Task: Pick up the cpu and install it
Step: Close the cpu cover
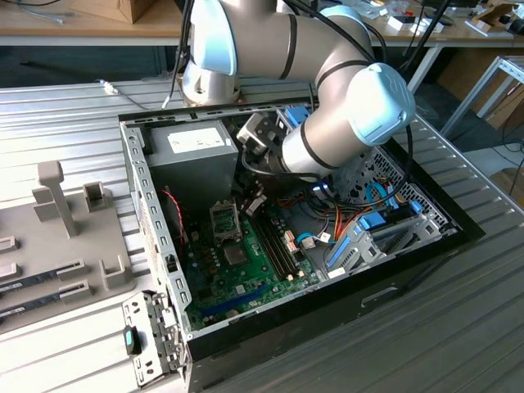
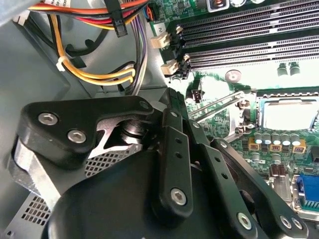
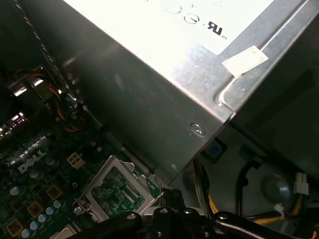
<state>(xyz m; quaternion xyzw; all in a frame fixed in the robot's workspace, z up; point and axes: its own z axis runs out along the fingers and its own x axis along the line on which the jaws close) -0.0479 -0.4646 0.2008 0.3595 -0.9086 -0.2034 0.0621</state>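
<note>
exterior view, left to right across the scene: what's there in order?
Grey fixture tray → computer case left wall → open CPU socket on the motherboard → gripper → memory slots → blue-tabbed drive bay.

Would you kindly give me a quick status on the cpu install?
Gripper low inside case, beside socket. Cpu: not held. Power supply close alongside.

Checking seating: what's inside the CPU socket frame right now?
In the first wrist view, the silver metal socket frame is raised and empty, with the green motherboard showing through it. The black gripper linkage covers its near edge, so seating can't be confirmed.
</note>
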